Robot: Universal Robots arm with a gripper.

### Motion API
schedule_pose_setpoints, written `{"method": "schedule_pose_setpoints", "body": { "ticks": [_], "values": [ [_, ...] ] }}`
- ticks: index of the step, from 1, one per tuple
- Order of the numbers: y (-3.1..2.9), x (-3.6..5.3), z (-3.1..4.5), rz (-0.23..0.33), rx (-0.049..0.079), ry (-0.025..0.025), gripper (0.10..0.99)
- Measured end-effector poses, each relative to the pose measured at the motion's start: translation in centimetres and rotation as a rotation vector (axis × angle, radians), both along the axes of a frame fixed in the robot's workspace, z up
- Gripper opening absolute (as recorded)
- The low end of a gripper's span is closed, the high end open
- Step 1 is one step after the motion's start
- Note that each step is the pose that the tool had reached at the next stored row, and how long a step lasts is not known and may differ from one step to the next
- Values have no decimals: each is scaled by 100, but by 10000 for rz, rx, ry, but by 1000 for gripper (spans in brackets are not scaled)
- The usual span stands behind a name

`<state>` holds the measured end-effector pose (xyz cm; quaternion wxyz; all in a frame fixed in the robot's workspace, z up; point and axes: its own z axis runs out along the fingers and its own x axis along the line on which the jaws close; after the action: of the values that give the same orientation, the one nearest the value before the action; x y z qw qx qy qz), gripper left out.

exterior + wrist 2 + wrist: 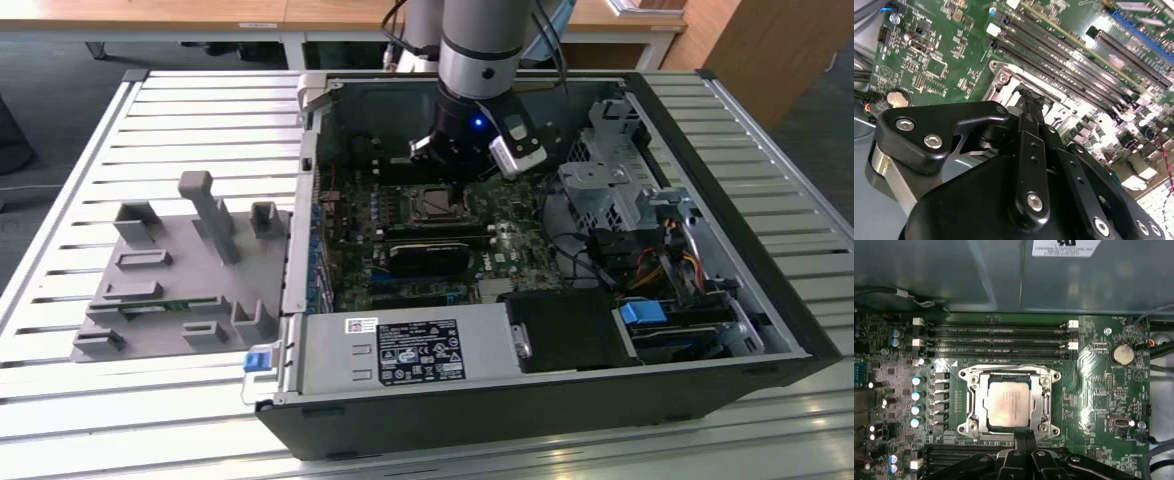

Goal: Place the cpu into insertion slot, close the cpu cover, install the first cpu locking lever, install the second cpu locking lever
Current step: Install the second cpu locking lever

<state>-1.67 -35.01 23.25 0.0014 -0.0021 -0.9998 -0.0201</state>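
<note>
The cpu [1006, 402], a square chip with a silver-grey top, lies flat in the socket on the green board [1099, 385]. The cpu cover [1044, 390], a grey metal frame, lies down around it, and the chip shows through its window. My gripper [1024, 436] is shut with nothing in it, its fingertips [1031, 96] just above the socket's edge. In the exterior view the gripper [461, 172] hangs inside the open computer case, right over the socket [434, 203]. I cannot tell how the locking levers stand.
Memory slots [999, 335] run along two opposite sides of the socket, and a coin battery [1122, 354] sits beyond them. The case [747, 260] holds a power supply [407, 352] and a drive cage [607, 190]. A grey fixture [174, 270] stands at the exterior view's left.
</note>
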Motion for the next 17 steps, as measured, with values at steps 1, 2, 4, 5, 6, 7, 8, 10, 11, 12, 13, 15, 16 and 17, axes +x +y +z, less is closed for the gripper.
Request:
{"method": "schedule_pose_setpoints", "body": {
  "ticks": [1, 2, 4, 5, 6, 7, 8, 10, 11, 12, 13, 15, 16, 17],
  "values": [
    [-14, 0, 0, 0, 2, 0, 106],
    [-27, 0, 0, 0, 4, 0, 106],
    [-56, 0, 0, 0, 11, 0, 106],
    [-68, -1, 0, 0, 12, 0, 106],
    [-77, -3, 0, 0, 14, 0, 106],
    [-86, -5, 0, 0, 13, 1, 106],
    [-92, -9, 0, -1, 14, 1, 106],
    [-102, -22, 0, 1, 14, 0, 106],
    [-104, -34, 0, 2, 14, -1, 106],
    [-106, -51, 0, 3, 14, 0, 106],
    [-107, -68, 0, 4, 14, 0, 106],
    [-109, -110, 0, 6, 14, 1, 106],
    [-110, -121, 0, 6, 13, 0, 106],
    [-110, -132, -1, 6, 14, 0, 106]
  ]
}}
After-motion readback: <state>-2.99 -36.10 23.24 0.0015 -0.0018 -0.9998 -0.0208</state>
